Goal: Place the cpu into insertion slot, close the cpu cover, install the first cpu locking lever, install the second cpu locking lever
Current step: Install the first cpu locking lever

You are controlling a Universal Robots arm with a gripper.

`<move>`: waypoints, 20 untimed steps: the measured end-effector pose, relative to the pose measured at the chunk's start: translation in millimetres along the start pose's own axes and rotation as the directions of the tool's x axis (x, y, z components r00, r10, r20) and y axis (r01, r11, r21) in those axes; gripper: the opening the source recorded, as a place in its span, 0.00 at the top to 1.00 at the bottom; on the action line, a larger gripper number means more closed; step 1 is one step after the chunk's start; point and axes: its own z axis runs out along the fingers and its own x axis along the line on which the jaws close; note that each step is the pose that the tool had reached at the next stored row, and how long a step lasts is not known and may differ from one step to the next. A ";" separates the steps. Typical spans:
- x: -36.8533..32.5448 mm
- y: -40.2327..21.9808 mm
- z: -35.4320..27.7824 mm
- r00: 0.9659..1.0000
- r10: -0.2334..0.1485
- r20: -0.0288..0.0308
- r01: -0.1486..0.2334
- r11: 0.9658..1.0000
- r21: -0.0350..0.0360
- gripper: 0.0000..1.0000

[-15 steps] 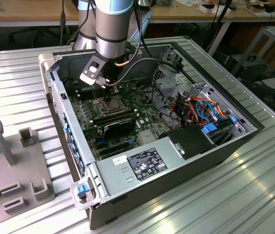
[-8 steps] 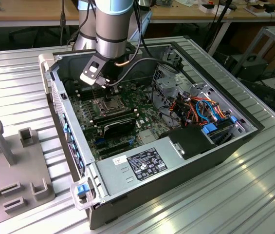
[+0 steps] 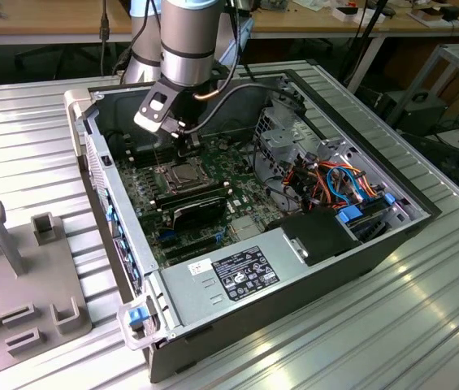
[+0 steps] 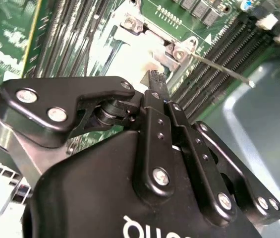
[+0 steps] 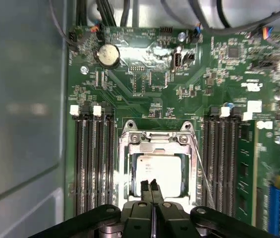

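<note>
Gripper [image 5: 152,184] is seen closed tight, holding nothing, just above the cpu [image 5: 160,169], seated in the insertion slot [image 5: 123,174]. The cpu cover [image 5: 157,141] appears lowered around it, a thin wire lever [image 5: 202,171] angled away alongside.

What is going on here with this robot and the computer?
A robot arm is reaching into an open computer case and working over the board. The cpu is seated, and the cover looks to be down around it. The gripper hangs just over the chip's edge with its jaws shut, holding nothing that I can see. A thin wire lever beside the cover seems not yet latched.
</note>
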 end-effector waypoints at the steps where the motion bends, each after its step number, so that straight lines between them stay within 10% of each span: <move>1: -0.1 0.2 -5.7 1.000 -0.005 0.000 0.005 1.000 0.000 0.89; 7: -0.1 0.3 -8.2 0.994 -0.105 -0.004 0.105 0.994 -0.002 0.89; 13: -0.1 0.1 -8.7 0.978 -0.210 -0.008 0.210 0.978 -0.004 0.89; 20: -0.1 0.1 -8.8 0.927 -0.375 -0.013 0.375 0.927 -0.008 0.89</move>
